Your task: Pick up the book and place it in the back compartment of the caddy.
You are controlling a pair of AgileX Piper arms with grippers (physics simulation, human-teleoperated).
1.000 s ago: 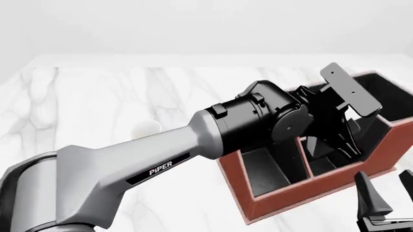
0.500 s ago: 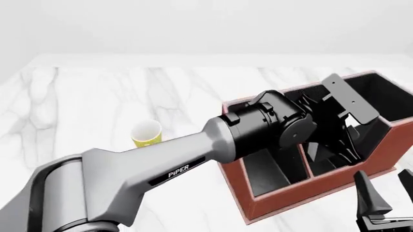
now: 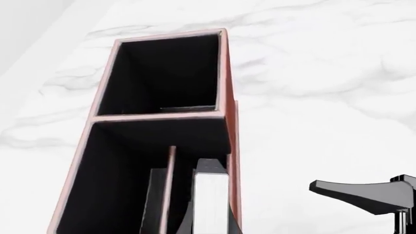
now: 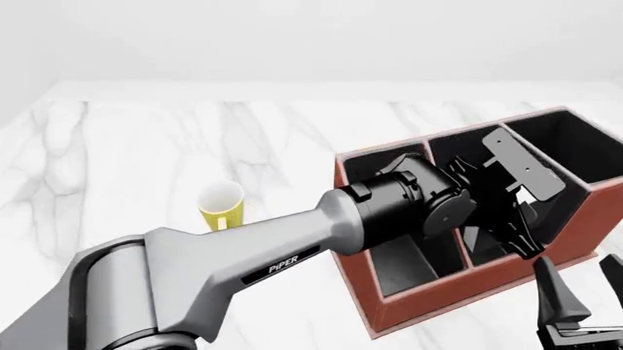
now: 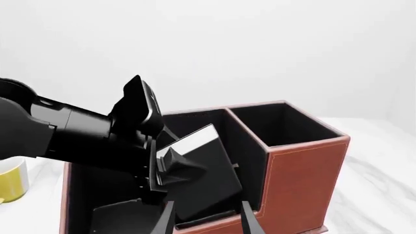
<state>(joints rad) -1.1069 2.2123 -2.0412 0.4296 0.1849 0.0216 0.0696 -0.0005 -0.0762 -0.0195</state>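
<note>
The left gripper (image 5: 170,170) clamps the book (image 5: 204,178), tilted, inside the caddy (image 4: 467,292), in a cell beside the tall end cell; the right gripper (image 4: 584,302) rests released on the bench (image 4: 146,146).

The one readable marking is the word "PiPER", in white letters on a black strip along the grey forearm of the left arm (image 4: 284,264), well behind its pincer in the front view. Nothing readable shows on the caddy (image 4: 428,292) or the mug (image 4: 222,206).
</note>
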